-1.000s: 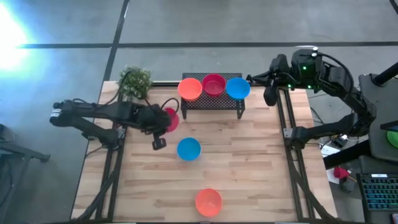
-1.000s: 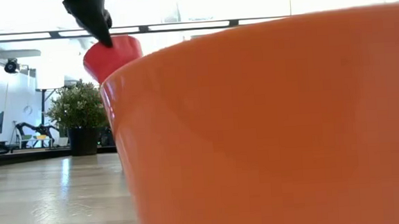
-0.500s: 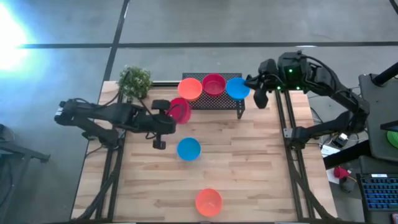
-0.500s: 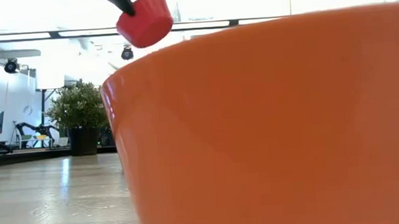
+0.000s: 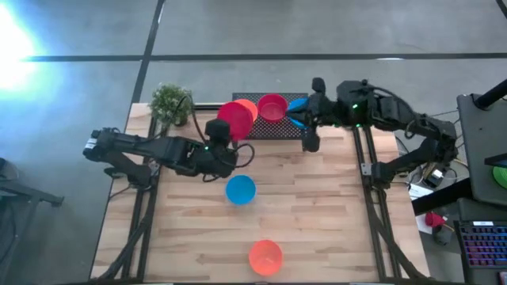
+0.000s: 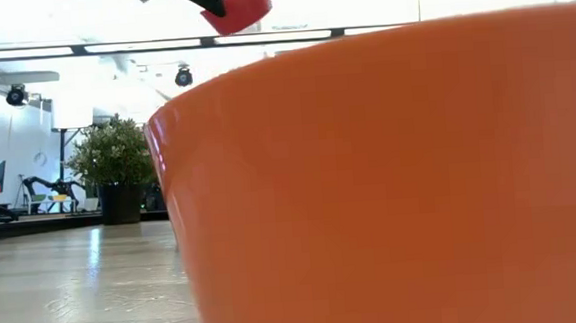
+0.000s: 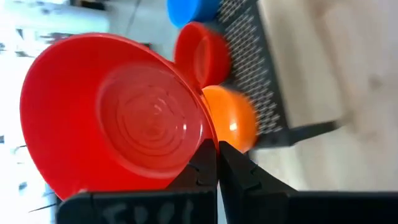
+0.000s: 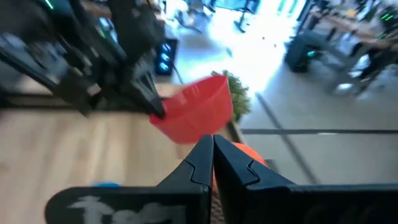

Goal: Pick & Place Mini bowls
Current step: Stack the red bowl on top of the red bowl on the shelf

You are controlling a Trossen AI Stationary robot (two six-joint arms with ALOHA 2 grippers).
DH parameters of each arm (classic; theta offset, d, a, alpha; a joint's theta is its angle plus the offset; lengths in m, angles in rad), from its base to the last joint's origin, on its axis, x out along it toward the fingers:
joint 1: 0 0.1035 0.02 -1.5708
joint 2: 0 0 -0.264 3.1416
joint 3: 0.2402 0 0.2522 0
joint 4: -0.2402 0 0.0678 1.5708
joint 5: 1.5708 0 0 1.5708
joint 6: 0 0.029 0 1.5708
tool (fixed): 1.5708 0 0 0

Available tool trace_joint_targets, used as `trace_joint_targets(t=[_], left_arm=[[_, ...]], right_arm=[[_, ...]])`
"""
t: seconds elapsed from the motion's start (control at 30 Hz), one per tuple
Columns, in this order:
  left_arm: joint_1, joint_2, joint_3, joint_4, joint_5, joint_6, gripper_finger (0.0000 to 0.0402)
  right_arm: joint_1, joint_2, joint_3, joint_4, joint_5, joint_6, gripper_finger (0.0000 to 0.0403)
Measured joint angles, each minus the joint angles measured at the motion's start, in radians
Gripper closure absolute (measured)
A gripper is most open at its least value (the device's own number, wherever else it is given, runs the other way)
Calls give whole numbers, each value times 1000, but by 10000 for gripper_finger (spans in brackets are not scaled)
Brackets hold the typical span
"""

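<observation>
Nearest first, from the table's front edge to the back.
Orange bowl at front [image 5: 265, 257]: set on the wooden table [image 5: 333, 222] near its front edge; the low view is almost filled by its side.
Blue bowl at centre [image 5: 240, 190]: resting on the table, well apart from the front orange bowl.
Left gripper [image 5: 224, 131]: clenched on the rim of a red bowl [image 5: 235, 119], which is held tilted in the air just beside the rack's left end.
Held red bowl, left wrist view: its rim is pinched between the dark fingers [image 7: 202, 168], its hollow turned toward the camera.
Black mesh rack [image 5: 269, 127]: stood at the back of the table; an orange bowl [image 5: 248, 106], a crimson bowl [image 5: 272, 106] and a blue bowl [image 5: 297, 107] are carried on it in a row.
Right gripper [image 5: 310, 142]: shut with nothing seen in it, hung at the rack's right end near the blue bowl.
Potted plant [image 5: 171, 103]: placed at the back left corner.
</observation>
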Motion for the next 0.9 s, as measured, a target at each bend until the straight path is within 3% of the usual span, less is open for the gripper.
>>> trace_joint_targets(t=[0.07,0.17,0.67,0.9], left_arm=[[0,6,0,-1,-50,32,401],[2,17,0,0,-86,65,401],[6,37,-11,2,-87,85,401],[6,65,-12,2,-90,127,401]], right_arm=[[16,24,-1,-2,56,-56,394],[24,60,-2,10,61,-127,394],[28,144,-2,145,61,-61,392],[27,154,-1,158,60,-22,340]])
